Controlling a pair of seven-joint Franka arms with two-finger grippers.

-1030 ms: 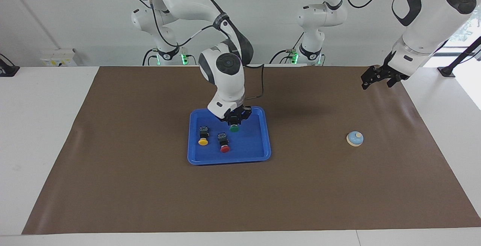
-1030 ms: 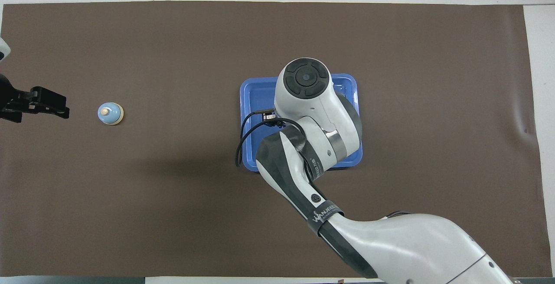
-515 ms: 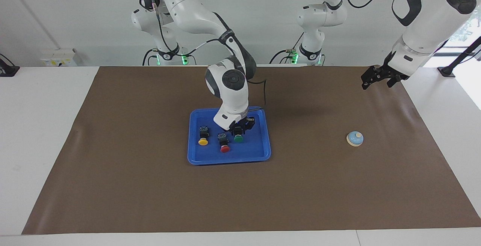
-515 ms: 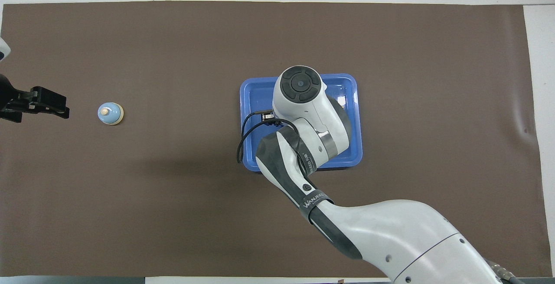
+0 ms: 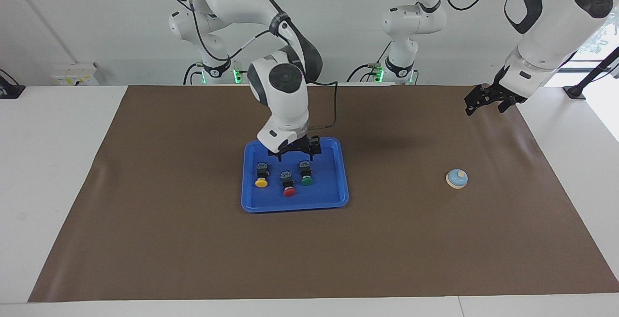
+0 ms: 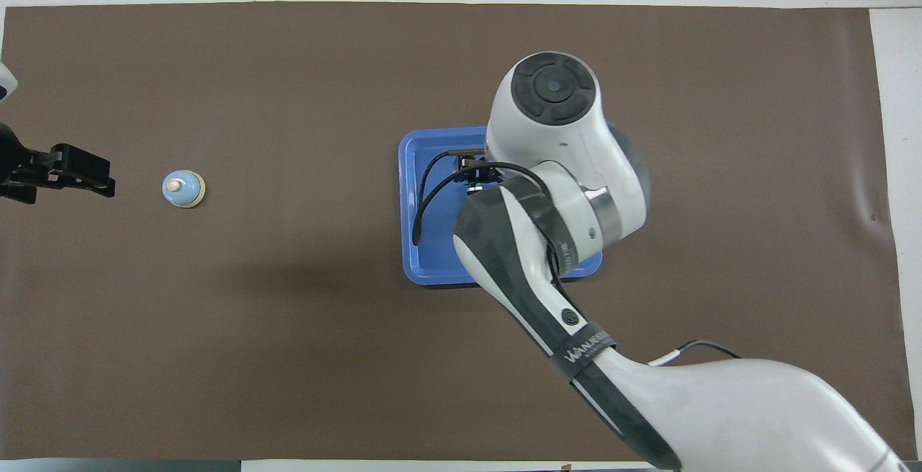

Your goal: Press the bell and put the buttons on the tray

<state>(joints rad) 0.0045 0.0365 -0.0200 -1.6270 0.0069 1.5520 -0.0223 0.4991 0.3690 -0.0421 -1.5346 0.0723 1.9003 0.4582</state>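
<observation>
Brown mat, blue tray holding three buttons — both grippers' jaws apart.

A bright blue rectangular tray with rounded corners and a raised rim lies flat at the middle of the table. Three small push-button switches with black bodies lie in it in a loose row, caps pointing away from the robots: a yellow button toward the right arm's end, a red button in the middle, a green button toward the left arm's end. A small bell, a light blue dome on a cream base with a cream knob, sits upright well apart from the tray, toward the left arm's end.
</observation>
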